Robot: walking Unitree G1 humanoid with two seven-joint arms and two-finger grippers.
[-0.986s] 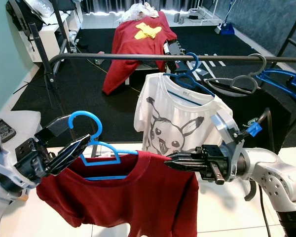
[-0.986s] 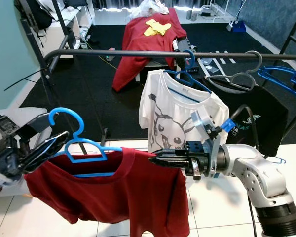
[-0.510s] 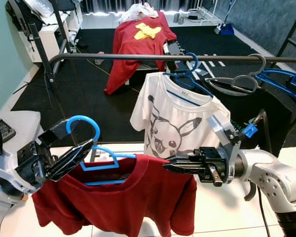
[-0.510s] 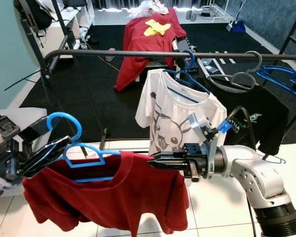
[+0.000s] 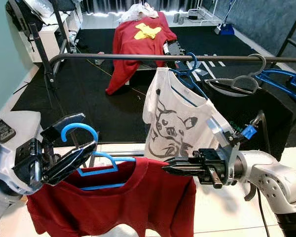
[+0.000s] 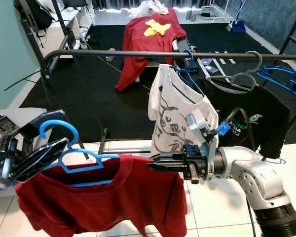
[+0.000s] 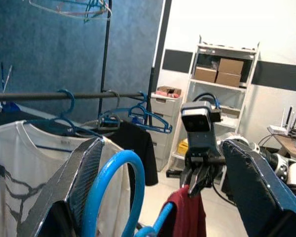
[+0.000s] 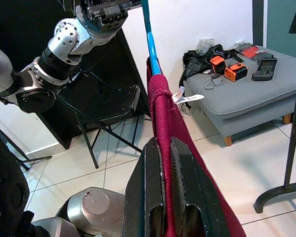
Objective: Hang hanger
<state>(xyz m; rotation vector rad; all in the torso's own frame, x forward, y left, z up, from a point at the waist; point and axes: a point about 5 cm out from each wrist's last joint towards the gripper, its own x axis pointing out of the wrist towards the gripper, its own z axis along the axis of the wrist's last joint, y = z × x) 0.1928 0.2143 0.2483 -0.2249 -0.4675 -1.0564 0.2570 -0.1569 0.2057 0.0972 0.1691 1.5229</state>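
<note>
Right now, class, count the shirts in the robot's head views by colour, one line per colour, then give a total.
Red: 2, the red shirt on the blue hanger held by the right gripper, and the red shirt draped behind the rail.
White: 1, the white printed shirt.
Black: 1, the black shirt.
Total: 4.

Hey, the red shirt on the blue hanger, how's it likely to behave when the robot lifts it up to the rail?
The red shirt is probably floppy: it sags and folds below the blue hanger. It likely sways, hanging free. The right gripper pinches its shoulder, so it may stretch there.
</note>
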